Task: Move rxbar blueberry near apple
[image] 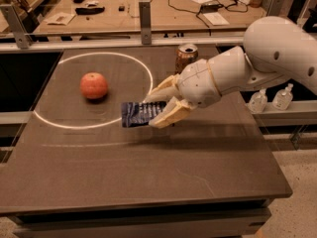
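The rxbar blueberry [137, 113] is a flat dark navy wrapper held level just above the dark table, on the right edge of the white circle. My gripper [157, 109] is shut on its right end, with cream fingers [168, 116] above and below it. The white arm reaches in from the right. The red-orange apple [94, 85] sits inside the circle, to the left of the bar and apart from it.
An orange-brown drink can [186, 57] stands behind the gripper near the table's far edge. A white painted circle [59, 124] marks the table top [148, 182]. Two small clear bottles [270, 99] stand on a ledge to the right. A cluttered workbench lies behind.
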You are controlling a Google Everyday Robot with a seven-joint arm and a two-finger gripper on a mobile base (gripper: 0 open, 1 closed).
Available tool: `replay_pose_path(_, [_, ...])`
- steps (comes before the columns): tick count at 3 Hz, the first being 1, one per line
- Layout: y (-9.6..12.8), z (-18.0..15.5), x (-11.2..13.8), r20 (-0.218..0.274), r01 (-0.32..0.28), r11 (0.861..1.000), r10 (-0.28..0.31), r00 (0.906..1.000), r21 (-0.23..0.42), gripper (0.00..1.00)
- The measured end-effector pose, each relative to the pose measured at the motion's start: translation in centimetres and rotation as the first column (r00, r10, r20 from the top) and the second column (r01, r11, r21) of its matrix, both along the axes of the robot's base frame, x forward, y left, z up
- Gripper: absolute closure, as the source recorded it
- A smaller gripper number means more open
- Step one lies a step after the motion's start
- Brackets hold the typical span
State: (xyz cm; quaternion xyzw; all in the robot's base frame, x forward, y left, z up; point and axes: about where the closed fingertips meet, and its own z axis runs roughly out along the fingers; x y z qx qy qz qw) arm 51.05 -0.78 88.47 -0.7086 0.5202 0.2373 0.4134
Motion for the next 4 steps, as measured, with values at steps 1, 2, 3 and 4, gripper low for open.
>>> replay_pose_path(1, [2.8, -0.5, 1.6, -0.022, 0.041, 0.993, -0.039, 0.999, 0.107, 1.0])
replay_pose_path(2, [5.1, -0.8, 2.8, -0.04, 0.081, 0.979, -0.075, 0.9964, 0.187, 1.0])
replay_pose_path(3, [6.7, -1.1, 3.9, -0.048, 0.136, 0.967, -0.129, 0.9905, 0.217, 1.0])
replay_pose_path(4, [8.1, -1.8, 5.0, -0.053, 0.182, 0.961, -0.175, 0.9831, 0.208, 1.0])
